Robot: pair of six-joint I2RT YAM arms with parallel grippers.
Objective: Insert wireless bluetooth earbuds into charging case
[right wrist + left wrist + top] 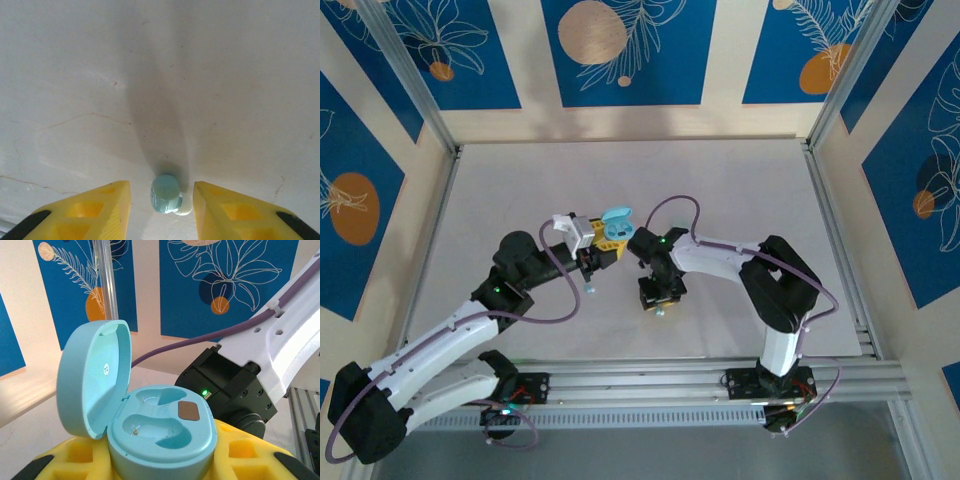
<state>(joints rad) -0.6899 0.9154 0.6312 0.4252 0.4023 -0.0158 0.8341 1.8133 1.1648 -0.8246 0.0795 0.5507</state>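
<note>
A light blue charging case [165, 440] with its lid [92, 377] swung up is clamped between my left gripper's [162, 462] yellow fingers [250, 450]; both wells look empty. From above, the case [617, 220] is held over the table's middle by the left gripper [603, 240]. My right gripper [658, 298] points down at the table, open. A light blue earbud [166, 193] with a white tip lies on the table between its yellow fingers [112, 202], close to the right one. A second small earbud [590, 290] lies by the left arm.
The right arm's black wrist [227, 390] and purple cable [200, 340] sit just to the right of the open case. An aluminium rail [700, 378] runs along the near edge, and frame posts [840, 90] stand at the back corners.
</note>
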